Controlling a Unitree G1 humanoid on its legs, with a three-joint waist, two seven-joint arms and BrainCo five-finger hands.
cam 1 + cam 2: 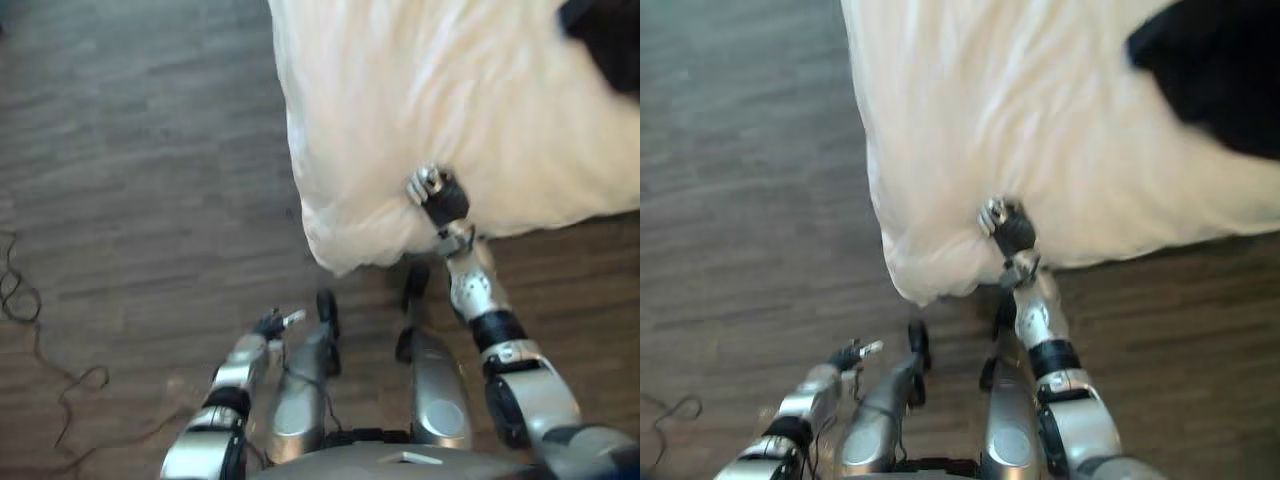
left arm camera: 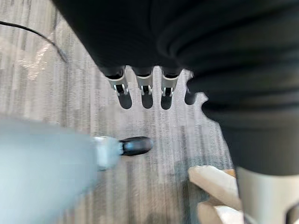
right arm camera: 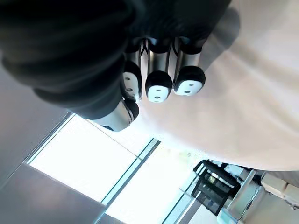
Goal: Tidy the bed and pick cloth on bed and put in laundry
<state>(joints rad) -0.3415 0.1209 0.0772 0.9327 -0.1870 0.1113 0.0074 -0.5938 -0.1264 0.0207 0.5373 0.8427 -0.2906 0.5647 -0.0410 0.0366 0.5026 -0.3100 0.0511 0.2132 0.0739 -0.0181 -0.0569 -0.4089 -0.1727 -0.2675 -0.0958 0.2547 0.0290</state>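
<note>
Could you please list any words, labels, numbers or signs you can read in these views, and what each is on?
None can be read in any view. The white duvet is plain, the dark cloth lying on it shows no print, and the wooden floor bears no marking.

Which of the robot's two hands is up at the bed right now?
The right hand, raised to the near edge of the white duvet. The left hand hangs low over the wooden floor, open and well apart from it.
</note>
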